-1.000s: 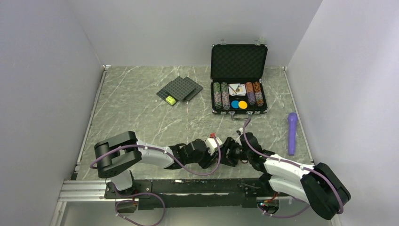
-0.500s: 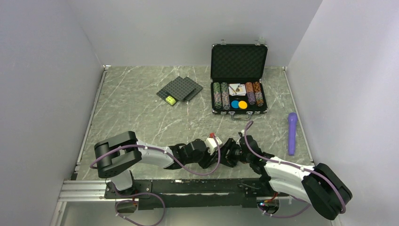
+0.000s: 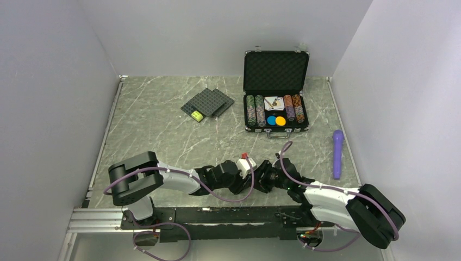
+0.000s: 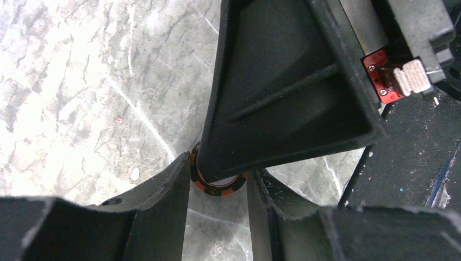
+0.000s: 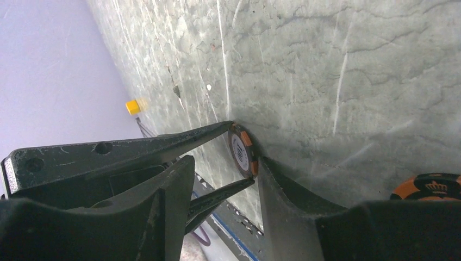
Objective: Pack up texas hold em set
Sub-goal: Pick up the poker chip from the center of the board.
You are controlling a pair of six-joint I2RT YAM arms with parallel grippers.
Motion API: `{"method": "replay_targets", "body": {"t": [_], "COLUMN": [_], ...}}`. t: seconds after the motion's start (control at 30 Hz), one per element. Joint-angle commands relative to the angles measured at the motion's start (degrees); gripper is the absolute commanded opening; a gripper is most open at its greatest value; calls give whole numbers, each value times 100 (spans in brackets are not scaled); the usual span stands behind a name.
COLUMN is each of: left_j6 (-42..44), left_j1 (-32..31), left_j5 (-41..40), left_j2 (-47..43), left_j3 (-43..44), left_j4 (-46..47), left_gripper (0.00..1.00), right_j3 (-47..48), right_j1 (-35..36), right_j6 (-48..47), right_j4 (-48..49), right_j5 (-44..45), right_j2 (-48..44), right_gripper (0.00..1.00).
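Note:
The black briefcase stands open at the back right. Its tray holds rows of chips, cards, a blue disc and an orange disc. My two grippers meet low at the table's near edge. The left gripper is shut on an orange-and-black poker chip and holds it on edge by its rim. My right gripper is open, with its fingers on either side of that chip. One of its fingers touches the chip's back.
A second orange chip lies on the table close by the right gripper. Dark grey studded plates with a yellow-green brick lie at back centre. A purple stick-shaped object lies by the right wall. White walls enclose three sides.
My right arm has slid a little left toward the left gripper, so its fingers now straddle the chip. The left arm has hardly moved.

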Motion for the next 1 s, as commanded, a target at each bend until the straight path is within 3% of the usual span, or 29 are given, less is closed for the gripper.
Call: {"method": "replay_targets", "body": {"t": [0.0,0.5,0.97], "left_j6": [-66,-75,-217], "left_j1": [1,4,2], "left_j5": [82,108,-52], "left_j2": [-135,-181,-233], "left_j3": [-63,-122,-155], "left_j4": [92,226,278], "left_gripper": [36,36,35], "right_j3": [-119,-125,-9], "right_j1": [134,325,472], "right_j6": [170,16,-75], "right_j4": [173,-289,-463], "right_j5": [381,993,985], "right_j2": [175,-367,-238], "right_gripper": [50,31,30]}}
